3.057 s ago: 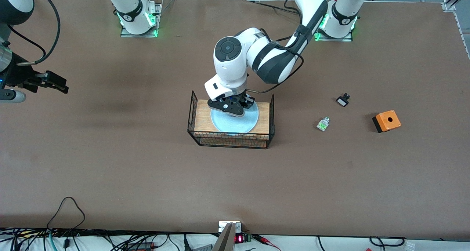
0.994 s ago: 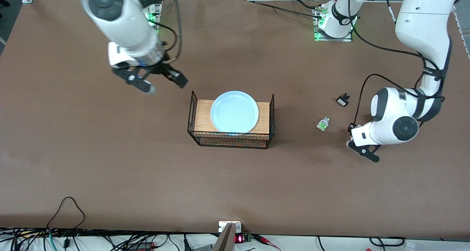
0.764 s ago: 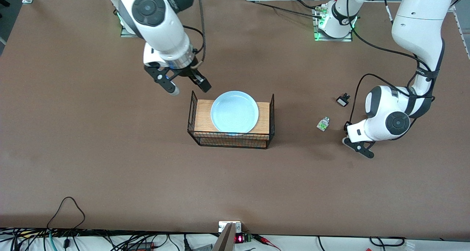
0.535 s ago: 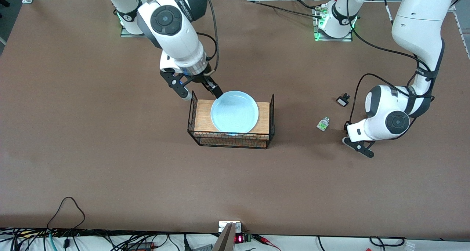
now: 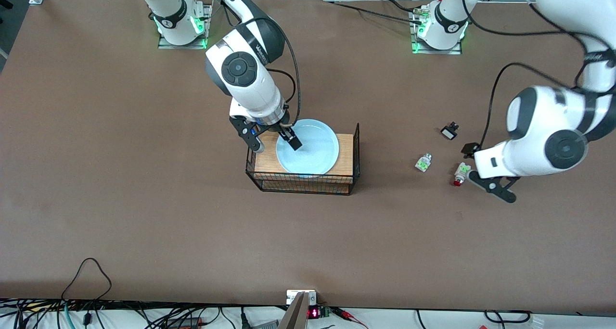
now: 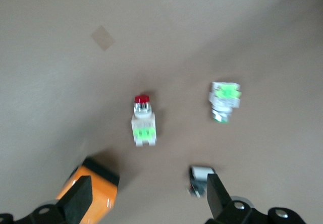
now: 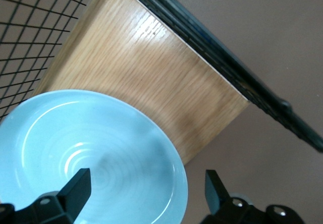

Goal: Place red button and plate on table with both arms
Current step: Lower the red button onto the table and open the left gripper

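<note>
The pale blue plate [image 5: 313,148] lies on a wooden board in a wire rack. My right gripper [image 5: 274,140] is open and is above the plate's rim at the right arm's end, one finger over the dish; the right wrist view shows this rim [image 7: 179,173] between the fingers [image 7: 75,187]. The red button [image 5: 458,175] lies on its side on the table [image 5: 144,199]. My left gripper [image 5: 483,175] is open and empty, up in the air beside the button. In the left wrist view the button [image 6: 143,120] lies apart from my gripper [image 6: 149,204].
The wooden board [image 5: 264,158] has black wire sides [image 5: 356,151]. A white-green part without cap [image 5: 423,162] and a small black-and-white part [image 5: 449,131] lie near the button. An orange box [image 6: 91,191] shows only in the left wrist view, under one finger.
The right gripper has come down from the right arm's end to above the plate's rim. The left gripper has opened, and the red button now shows lying on the table.
</note>
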Robot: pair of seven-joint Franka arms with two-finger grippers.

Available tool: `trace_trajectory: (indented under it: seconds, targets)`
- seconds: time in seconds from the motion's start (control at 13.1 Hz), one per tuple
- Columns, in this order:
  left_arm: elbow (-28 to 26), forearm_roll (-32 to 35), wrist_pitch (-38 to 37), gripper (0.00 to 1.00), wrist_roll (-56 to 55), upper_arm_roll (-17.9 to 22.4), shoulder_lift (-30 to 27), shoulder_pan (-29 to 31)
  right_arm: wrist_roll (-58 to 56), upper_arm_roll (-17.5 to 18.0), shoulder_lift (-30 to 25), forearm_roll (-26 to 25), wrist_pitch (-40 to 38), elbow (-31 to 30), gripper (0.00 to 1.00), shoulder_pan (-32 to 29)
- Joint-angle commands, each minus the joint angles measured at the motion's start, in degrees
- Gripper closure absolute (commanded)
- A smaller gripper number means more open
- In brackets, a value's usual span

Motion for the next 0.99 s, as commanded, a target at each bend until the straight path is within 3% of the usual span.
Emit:
trace_trajectory:
  seconds: [0.0, 0.31, 0.46, 0.61, 0.69, 0.84, 0.92]
  targets:
    - [11.7, 0.41, -12.55, 0.0, -7.34, -0.89, -0.04, -0.14, 1.59, -0.2, 1.15, -1.22, 0.04, 0.9, 0.01, 0.77]
    - [19.38, 0.5, -21.19, 0.0, -20.08, -2.13, -1.09, -1.2, 1.5, -0.2, 1.69, -2.36, 0.74, 0.9, 0.12, 0.77]
    - [18.7, -0.02, -20.95, 0.0, -21.17, -1.78, -3.18, -1.11, 1.59, -0.2, 1.95, -2.27, 1.53, 0.9, 0.29, 0.86]
    - [12.4, -3.26, -12.91, 0.0, -26.14, -0.2, -7.83, -0.93, 1.24, -0.2, 2.04, -2.27, 1.71, 0.9, 0.65, 1.21]
    - [4.35, -3.89, -5.2, 0.0, -28.18, 1.46, -13.25, -1.1, 0.71, -0.2, 2.04, -2.45, 1.71, 0.9, 0.8, 1.21]
    - [-9.9, -3.81, 6.34, 0.0, -28.02, 1.48, -23.9, -1.37, 0.44, -0.2, 2.47, -2.54, 2.5, 0.9, 0.99, 1.39]
    - [-12.49, -3.72, 6.3, 0.0, -27.85, 1.39, -25.86, -1.54, 0.44, -0.2, 2.56, -2.45, 2.94, 0.81, 1.0, 1.65]
